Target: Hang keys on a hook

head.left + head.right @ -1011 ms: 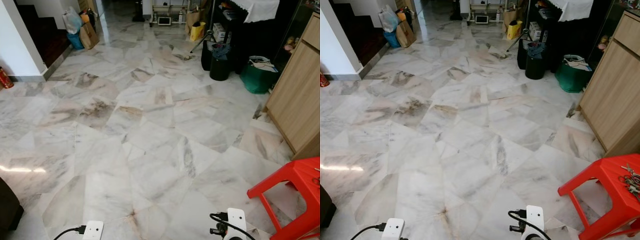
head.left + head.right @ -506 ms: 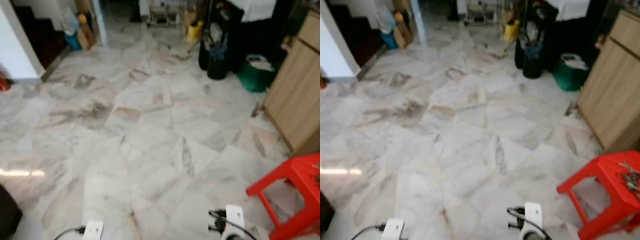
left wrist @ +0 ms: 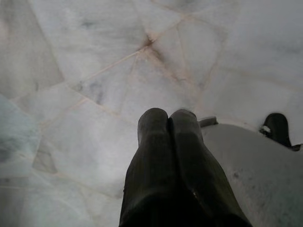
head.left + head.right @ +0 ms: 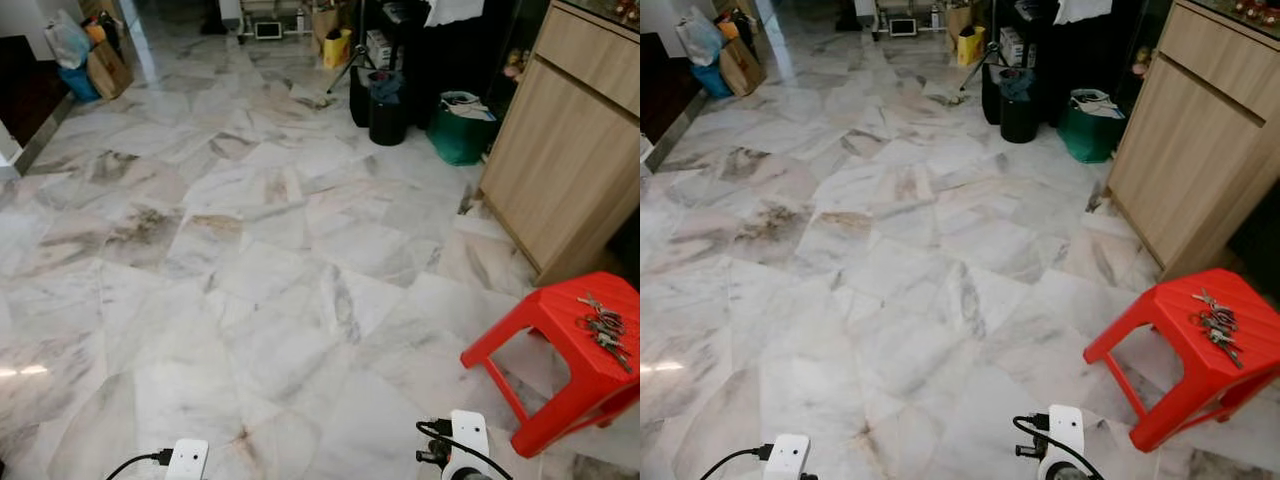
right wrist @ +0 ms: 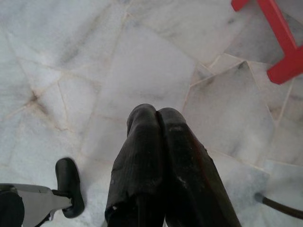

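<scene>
View swung right, keys (image 4: 1212,325) on red stool (image 4: 1170,320), well apart from clenched right gripper (image 5: 156,113)

No legible text, labels, brands, numbers or signs in any view; packaging among the clutter at the top centre of the head views is too small and blurred to read. Wrist views carry no markings.
</scene>
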`<state>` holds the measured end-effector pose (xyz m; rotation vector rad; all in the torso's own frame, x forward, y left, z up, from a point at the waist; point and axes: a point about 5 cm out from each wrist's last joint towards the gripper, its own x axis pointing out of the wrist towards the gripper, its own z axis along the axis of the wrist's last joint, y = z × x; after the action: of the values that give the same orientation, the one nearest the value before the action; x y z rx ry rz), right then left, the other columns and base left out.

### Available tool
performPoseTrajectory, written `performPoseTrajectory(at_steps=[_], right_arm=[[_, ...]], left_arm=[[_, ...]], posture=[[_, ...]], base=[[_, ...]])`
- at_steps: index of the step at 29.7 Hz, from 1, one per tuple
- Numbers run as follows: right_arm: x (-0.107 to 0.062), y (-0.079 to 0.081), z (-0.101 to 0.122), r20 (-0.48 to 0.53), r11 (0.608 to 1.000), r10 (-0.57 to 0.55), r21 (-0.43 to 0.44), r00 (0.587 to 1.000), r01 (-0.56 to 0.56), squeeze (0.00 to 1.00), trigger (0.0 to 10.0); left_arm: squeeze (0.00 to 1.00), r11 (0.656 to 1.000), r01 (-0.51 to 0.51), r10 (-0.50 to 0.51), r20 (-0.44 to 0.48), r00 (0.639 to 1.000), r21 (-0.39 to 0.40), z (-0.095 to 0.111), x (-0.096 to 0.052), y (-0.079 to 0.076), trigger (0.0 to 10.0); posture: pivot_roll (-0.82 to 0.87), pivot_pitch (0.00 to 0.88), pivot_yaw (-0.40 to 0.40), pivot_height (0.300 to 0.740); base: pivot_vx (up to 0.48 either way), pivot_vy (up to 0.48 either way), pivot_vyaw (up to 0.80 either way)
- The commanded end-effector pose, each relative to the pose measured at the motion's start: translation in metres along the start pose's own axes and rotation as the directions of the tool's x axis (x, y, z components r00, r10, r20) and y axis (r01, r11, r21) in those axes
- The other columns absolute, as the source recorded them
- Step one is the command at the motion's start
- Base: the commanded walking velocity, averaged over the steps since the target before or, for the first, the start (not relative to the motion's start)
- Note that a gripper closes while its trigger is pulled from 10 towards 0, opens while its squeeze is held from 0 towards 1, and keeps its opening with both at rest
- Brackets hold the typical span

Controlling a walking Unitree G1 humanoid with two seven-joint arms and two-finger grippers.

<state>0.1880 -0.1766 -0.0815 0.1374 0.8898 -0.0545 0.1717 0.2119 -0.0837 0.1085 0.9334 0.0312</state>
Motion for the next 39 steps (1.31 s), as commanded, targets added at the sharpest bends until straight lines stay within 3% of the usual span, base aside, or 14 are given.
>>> performPoseTrajectory(at_steps=[1, 39], right_arm=[[-0.0006, 0.0017, -0.0042, -0.011, 1.0, 0.003, -0.002, 1.0, -0.003, 0.0, 10.0], [-0.0019, -0.0038, -0.0084, -0.038, 1.0, 0.003, -0.001, 0.999, -0.003, 0.0, 10.0]], left_arm=[[0.0, 1.0, -0.008, 0.008, -0.025, 1.0, -0.006, -0.009, -0.0021, 0.0014, 10.0], [0.0, 1.0, -0.007, 0.006, -0.055, 0.998, -0.014, -0.0157, -0.0039, 0.006, 10.0]], posture=[[0.01, 0.018, 0.01, 0.74], [0.01, 0.0, 0.012, 0.74]], base=[[0.0, 0.0, 0.0], [0.0, 0.0, 0.0]])
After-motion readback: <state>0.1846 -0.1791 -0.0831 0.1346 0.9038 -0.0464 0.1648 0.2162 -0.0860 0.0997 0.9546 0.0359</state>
